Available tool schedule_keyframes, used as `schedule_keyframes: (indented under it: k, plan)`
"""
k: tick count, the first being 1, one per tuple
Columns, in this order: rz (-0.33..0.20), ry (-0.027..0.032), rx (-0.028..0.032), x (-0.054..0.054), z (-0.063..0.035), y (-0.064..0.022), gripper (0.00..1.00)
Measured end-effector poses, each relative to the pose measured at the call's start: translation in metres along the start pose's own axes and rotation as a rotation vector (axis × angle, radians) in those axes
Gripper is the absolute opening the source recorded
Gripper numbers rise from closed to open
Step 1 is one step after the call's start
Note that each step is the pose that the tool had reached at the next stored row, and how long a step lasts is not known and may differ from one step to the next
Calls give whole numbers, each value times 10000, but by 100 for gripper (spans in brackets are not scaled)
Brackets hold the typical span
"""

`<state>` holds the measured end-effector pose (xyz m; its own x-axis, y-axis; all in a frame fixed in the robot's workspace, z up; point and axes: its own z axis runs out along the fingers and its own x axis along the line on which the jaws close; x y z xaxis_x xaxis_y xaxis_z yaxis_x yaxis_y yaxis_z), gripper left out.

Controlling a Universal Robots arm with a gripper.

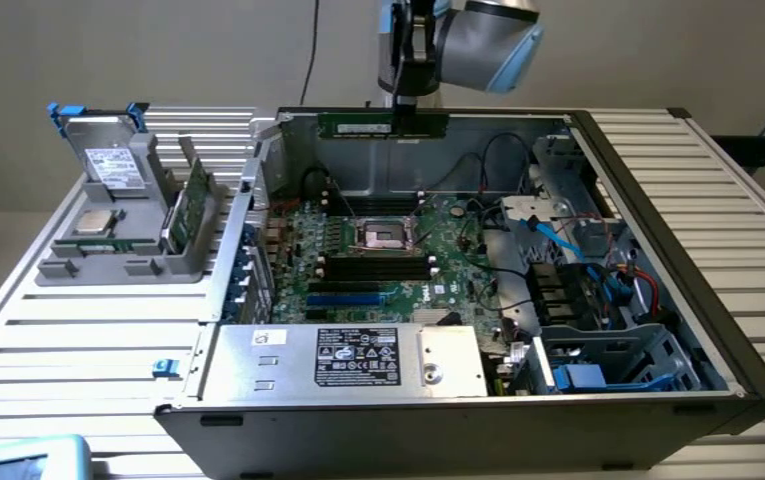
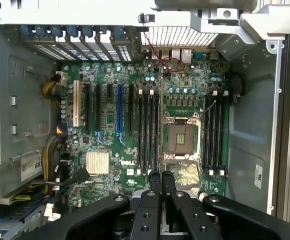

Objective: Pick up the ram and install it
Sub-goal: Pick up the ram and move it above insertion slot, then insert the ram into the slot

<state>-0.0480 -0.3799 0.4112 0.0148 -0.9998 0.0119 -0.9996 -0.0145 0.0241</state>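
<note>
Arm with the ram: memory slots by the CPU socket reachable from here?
Probably yes. The case is open, the gripper holds the ram above it, and the memory slots beside the CPU socket look empty with no cable across.

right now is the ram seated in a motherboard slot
No, the gripper holds the ram in the air, well above the motherboard.

A plain beige wall [image 1: 155,50] spans the exterior view from 10 to 2 o'clock under soft, even light. A thin black cable [image 1: 313,50] hangs down it near 12 o'clock. The tabletop [image 1: 716,210], made of pale ribbed metal slats, spreads from 3 round to 9 o'clock.
</note>
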Motion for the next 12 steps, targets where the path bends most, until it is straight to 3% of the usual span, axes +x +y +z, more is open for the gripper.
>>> schedule_keyframes:
  k: [12]
  plan:
    - [1, -1, 0, -17, 7, -21, 13]
